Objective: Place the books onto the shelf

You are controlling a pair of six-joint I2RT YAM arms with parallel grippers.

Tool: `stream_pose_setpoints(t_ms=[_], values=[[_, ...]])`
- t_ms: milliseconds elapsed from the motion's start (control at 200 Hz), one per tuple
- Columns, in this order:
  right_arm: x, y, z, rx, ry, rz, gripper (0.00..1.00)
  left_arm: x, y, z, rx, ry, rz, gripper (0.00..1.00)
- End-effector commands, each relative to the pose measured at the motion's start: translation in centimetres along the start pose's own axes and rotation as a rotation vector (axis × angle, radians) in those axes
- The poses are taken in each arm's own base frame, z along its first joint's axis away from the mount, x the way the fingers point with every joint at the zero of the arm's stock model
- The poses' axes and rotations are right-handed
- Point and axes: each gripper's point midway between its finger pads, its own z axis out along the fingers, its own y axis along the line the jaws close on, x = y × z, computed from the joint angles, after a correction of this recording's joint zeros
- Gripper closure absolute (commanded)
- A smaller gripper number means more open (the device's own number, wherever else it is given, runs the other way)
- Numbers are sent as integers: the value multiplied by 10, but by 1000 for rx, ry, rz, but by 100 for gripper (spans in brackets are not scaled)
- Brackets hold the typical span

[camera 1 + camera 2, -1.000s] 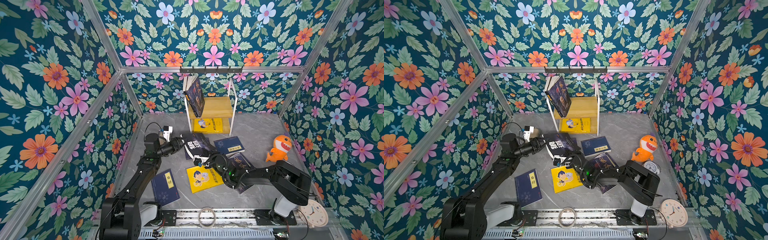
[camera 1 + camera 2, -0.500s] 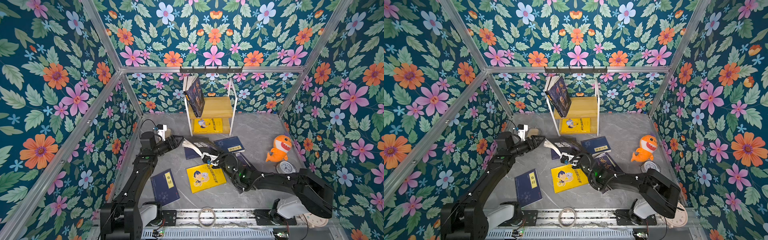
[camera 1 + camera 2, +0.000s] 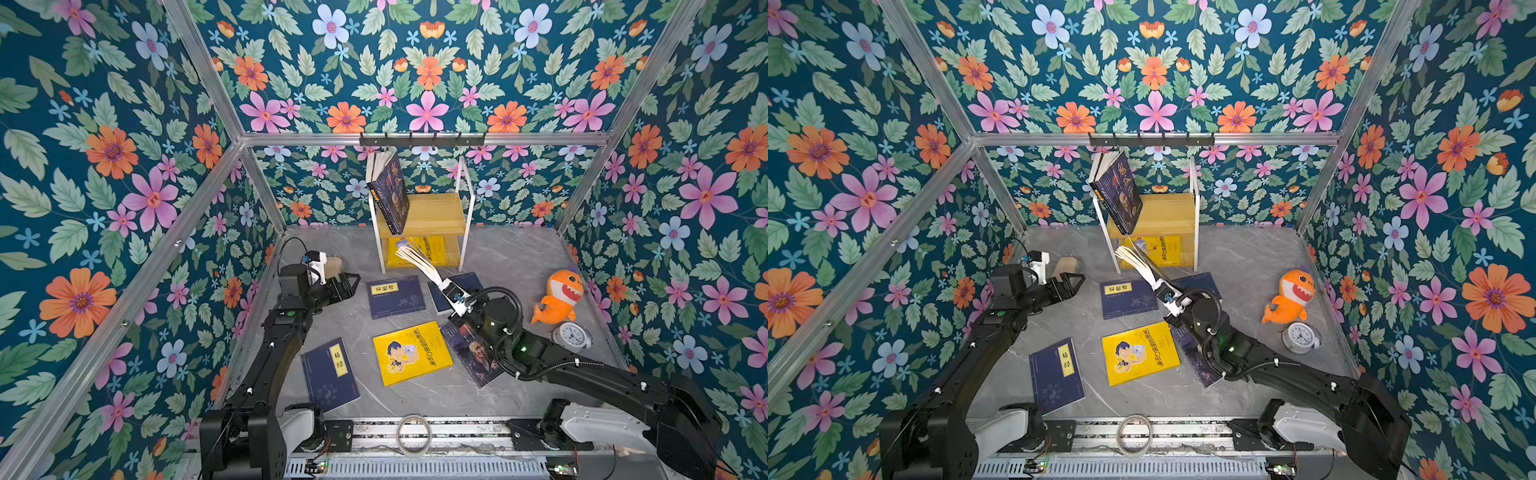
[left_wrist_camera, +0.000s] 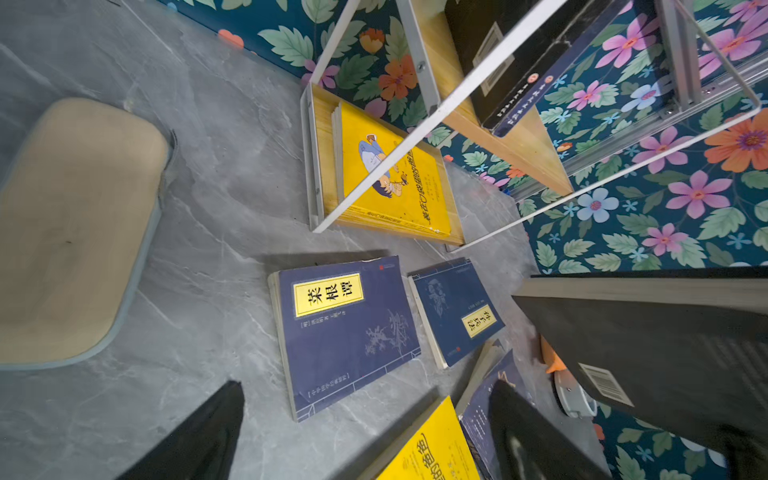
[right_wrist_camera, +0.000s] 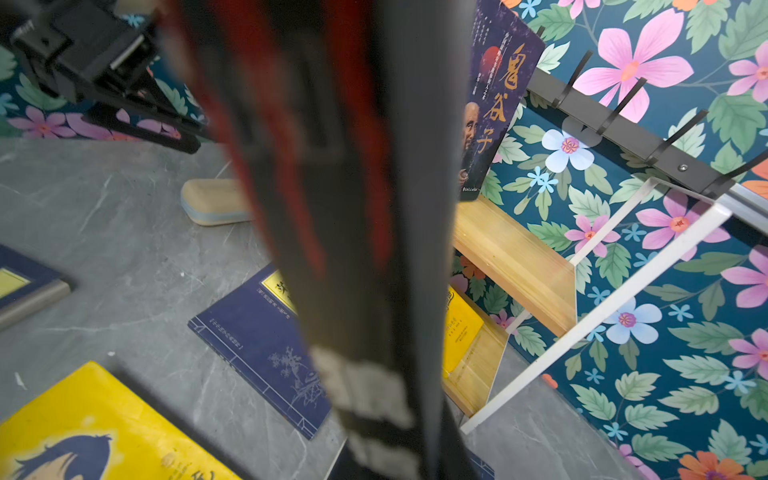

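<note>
Right, main worry first: the right claw [image 3: 437, 281] is clamped tight on just one end of the held book [image 3: 415, 259], and the far end is splayed with its pages fanning loose. I'd expect it to droop or pivot in the pinch on a fast swing, and loose pages could snag the white frame. The book is up off the table [image 3: 519, 257], in front of the shelf [image 3: 432, 212]. Its free end is near the lower tier by the left front post; can't tell if it touches. The long axis runs from the claw up and away toward the shelf, slanting left in both top views, with the pinched end toward the arm and the fanned end toward the rack. The right wrist view shows it edge-on and blurred; the left wrist view shows a dark cover with a barcode [image 4: 604, 384]. Second risk: the two leaning books [image 3: 392, 195] on the upper board are propped on the left frame only, so a knock on that post probably tips them. The lower board already carries a yellow book [image 3: 440, 249] lying flat, so I judge a steep entry would jam. The rack looks light, and a push could slide it. The left claw [image 3: 347, 286] is spread wide, holds nothing, and sits well off to the left over the table.
</note>
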Motion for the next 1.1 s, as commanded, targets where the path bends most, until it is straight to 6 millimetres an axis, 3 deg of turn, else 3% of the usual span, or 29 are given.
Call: stream_pose_setpoints(t_ms=[0,140,275,545,920,935,960,1095], values=[[-31,-20,-3,51,-61,122,100,-6,5,-2,-29,-17,28,3],[-55,-43,0,118,-105,195,100,-6,7,-4,-45,-26,46,0],[-75,-77,7,236,-136,346,100,-10,7,-6,-53,-32,45,0],[-104,-113,45,305,-146,428,100,-17,12,-16,-130,-57,157,0],[-94,-151,118,450,-95,515,100,-20,15,-25,-239,-46,335,0],[-81,-146,129,450,-66,512,100,-20,16,-25,-244,-47,337,0],[-78,-146,135,456,-57,516,100,-21,16,-26,-250,-49,342,0],[-74,-145,161,463,-44,517,100,-20,16,-26,-264,-44,373,0]])
